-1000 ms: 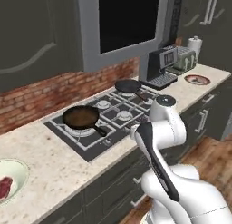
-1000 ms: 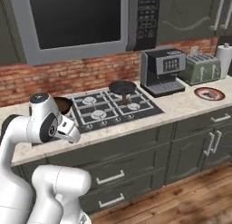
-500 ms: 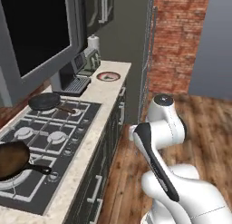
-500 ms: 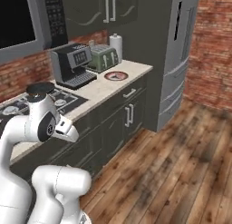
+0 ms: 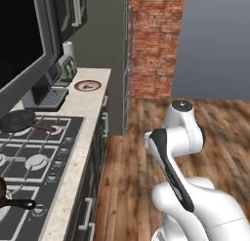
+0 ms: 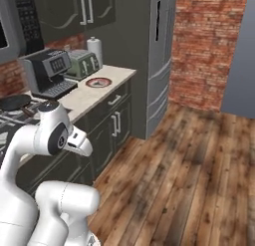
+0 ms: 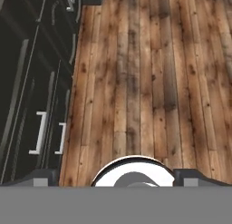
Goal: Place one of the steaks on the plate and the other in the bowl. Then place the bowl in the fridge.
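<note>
– With the arm (image 5: 176,152) folded over its base, how do the jaws stand?

– Wide apart. In the hand view the gripper (image 7: 120,177) points down at the wood floor (image 7: 149,82), one fingertip (image 7: 41,177) at each side of the bottom, nothing clamped between them.

– What else does that view show?

– Dark cabinet fronts (image 7: 31,91) run along one side, with pale handles (image 7: 40,132).

– Location of the plate?

– The plate (image 6: 98,82) lies on the counter (image 6: 117,75) near its end beside the fridge (image 6: 162,56), roughly midway between the front and back edges. From the left base view it is the red-rimmed disc (image 5: 88,85) at the far end of the counter.

– Anything on it?

– A dark reddish patch sits at its centre. It is too small for me to name.

– Neighbours on the counter?

– A toaster (image 6: 82,63) stands behind the plate at the back edge, and a paper roll (image 6: 93,46) stands upright just beside it, towards the fridge. A coffee machine (image 6: 50,70) stands between the toaster and the stove (image 5: 34,157). A black pan (image 5: 17,120) rests on the stove's far burner, and part of a second pan (image 5: 10,202) shows at the near one.

– State of the fridge?

– Its doors are shut. The arm is well apart from it and from the plate.
</note>
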You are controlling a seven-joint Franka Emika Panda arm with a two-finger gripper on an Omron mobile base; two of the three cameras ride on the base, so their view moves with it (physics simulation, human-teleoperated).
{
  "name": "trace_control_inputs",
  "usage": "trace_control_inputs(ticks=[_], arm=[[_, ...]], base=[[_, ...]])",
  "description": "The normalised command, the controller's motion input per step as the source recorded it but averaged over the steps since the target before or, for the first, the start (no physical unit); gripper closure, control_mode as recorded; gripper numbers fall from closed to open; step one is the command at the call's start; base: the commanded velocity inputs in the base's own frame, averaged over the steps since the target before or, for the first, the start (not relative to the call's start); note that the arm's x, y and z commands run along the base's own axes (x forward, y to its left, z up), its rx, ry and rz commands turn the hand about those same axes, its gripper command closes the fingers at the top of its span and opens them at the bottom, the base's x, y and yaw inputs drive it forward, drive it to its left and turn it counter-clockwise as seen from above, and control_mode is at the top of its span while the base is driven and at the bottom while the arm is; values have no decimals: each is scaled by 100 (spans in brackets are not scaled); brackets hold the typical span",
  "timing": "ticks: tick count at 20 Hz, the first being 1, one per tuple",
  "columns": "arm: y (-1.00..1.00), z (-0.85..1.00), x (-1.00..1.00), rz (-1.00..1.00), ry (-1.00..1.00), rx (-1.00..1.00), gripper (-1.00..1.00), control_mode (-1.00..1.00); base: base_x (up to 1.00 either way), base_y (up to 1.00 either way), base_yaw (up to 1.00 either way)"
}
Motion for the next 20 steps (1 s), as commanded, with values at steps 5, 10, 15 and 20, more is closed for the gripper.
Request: trace_control_inputs(ticks=[5, 10, 15, 20], arm=[[0, 0, 0, 0, 0, 0, -100, 100], [0, 0, 0, 0, 0, 0, -100, 100], [0, 0, 0, 0, 0, 0, -100, 100], [0, 0, 0, 0, 0, 0, -100, 100]], base=[[11, -37, -2], [76, -100, 2], [74, -90, 18], [58, -80, 41]])
